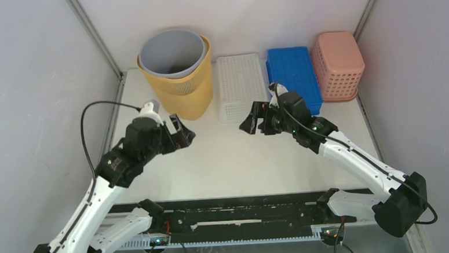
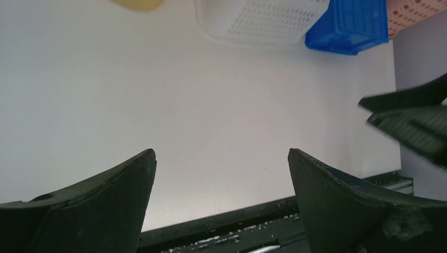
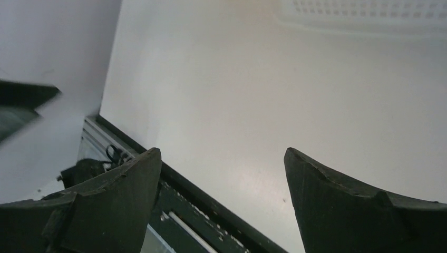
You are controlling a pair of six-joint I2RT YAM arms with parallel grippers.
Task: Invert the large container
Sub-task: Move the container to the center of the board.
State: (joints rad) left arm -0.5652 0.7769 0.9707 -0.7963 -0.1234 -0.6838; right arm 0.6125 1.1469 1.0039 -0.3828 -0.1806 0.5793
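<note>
1. At the back left of the table, the large yellow container is seen standing upright with its mouth up. A grey bucket is set inside it.
2. The left arm is bent up from its base at the near left corner and is stretched toward the middle. The left gripper is held over the table just in front of the container, and the container is not touched by it. Its fingers are spread wide and nothing is held.
3. The right arm is stretched from the near right corner toward the middle. The right gripper is held just in front of the white basket. Its fingers are spread wide too, and nothing is held.
4. The two grippers are pointed at each other, with bare table between them.
5. A blue basket and a pink basket are lined up beside the white one along the back.
6. In the top view, a low corner of the container is hidden by the left gripper.
7. In the left wrist view, only a small yellow bit of the container is seen at the top edge. The baskets are cut off there too, and the right gripper is blurred at the right edge.
8. In the right wrist view, only the washed-out edge of the white basket is seen. A dark blur at the left edge cannot be made out.
</note>
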